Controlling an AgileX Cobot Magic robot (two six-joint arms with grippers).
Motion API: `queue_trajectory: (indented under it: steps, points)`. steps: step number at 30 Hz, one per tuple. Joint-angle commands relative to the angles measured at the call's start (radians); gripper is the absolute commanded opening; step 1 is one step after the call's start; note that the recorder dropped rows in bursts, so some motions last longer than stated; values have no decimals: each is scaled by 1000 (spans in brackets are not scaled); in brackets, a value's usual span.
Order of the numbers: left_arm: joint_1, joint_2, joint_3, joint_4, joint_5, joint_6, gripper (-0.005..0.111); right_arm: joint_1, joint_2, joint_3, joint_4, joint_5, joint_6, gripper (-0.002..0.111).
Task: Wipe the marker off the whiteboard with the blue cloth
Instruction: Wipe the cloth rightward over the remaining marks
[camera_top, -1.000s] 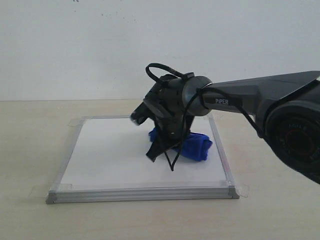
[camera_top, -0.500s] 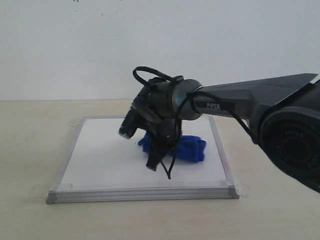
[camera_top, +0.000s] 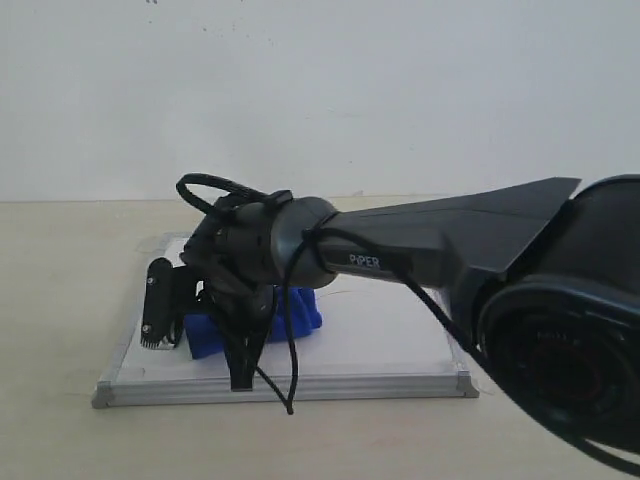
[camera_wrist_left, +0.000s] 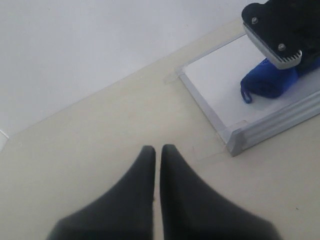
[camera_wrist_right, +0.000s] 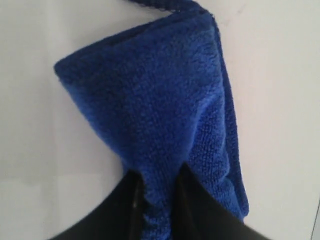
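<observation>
Clamping a fold of the blue cloth (camera_wrist_right: 150, 100), the right gripper (camera_wrist_right: 157, 202) fingers are shown narrow in the right wrist view. In the ext. view the cloth lies on the whiteboard (camera_top: 380, 335) near its front-left corner, partly masked by the arm (camera_top: 430, 245). The left gripper (camera_wrist_left: 158, 150) fingers are nearly touching and empty, off the board over the table (camera_wrist_left: 75, 145).
</observation>
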Motion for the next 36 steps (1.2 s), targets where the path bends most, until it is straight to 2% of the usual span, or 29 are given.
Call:
queue_trajectory:
  steps: [1,6,9,11,16,20,24,26,29,32,36]
  points:
    - [-2,-3,3,-2,-3,5,4,-105,-6,2,-4,116,164,0]
    - [-2,-3,3,-2,-3,5,4,-293,-6,2,-105,318,538,0]
    - [-2,-3,3,-2,-3,5,4,-346,-10,2,-115,342,667,0]
    - [-2,-3,3,-2,-3,5,4,-351,-10,2,-70,330,672,0]
    - [-2,-3,3,-2,-3,5,4,-284,-10,2,125,111,497,0]
    - [-2,-3,3,-2,-3,5,4,-189,-10,2,150,-79,354,0]
    - [-2,-3,3,-2,-3,5,4,-91,-8,2,141,-74,8,0]
    - [-2,-3,3,-2,-3,5,4,-79,-6,2,83,-63,-9,0]
    - [-2,-3,3,-2,-3,5,4,-100,6,2,-68,-68,229,0]
    - [-2,-3,3,-2,-3,5,4,-149,17,2,-242,19,506,0]
    - [-2,-3,3,-2,-3,5,4,-229,24,2,-240,173,699,0]
